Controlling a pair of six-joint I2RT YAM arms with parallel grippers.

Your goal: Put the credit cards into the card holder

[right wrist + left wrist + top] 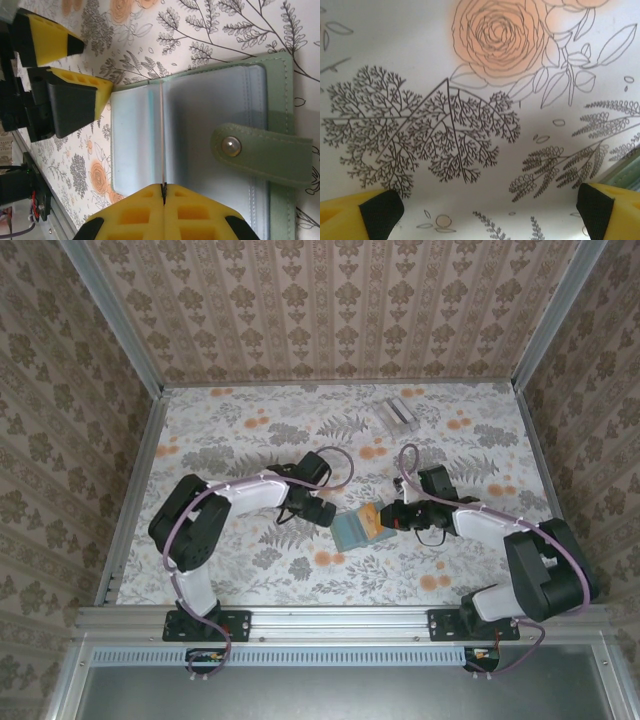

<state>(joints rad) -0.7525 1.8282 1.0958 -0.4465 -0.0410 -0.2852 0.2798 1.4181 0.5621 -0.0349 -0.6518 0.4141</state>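
The right gripper (163, 188) has its two yellow fingers pressed flat together, and a thin orange leaf, seen edge-on as a pale line, runs from the middle of the open card holder (210, 100) straight into the seam between them, so the jaws are pinching that inner sleeve. On either side of the pinched leaf lie the holder's bluish, clear pockets, framed by its stitched grey-green cover. A grey-green strap (272, 152) with a round metal snap (231, 146) lies across one half of the cover. The left gripper (487, 212) has its jaws spread wide, the black-padded yellow fingertips (380, 212) standing far apart with nothing between them but the flowered tablecloth (395, 50). A sliver of grey-green edge shows just past its right-hand finger. In the right wrist view those spread fingers sit just beside the holder's edge, the nearer one seeming to meet a corner of the cover, though I cannot tell if it truly touches. From above, the card holder lies open and flat near the middle of the table, a little toward the near side, between the two grippers, with the left one at its left edge and the right one at its right edge. A clear slotted stand (397, 413) sits well apart at the far side, right of centre.
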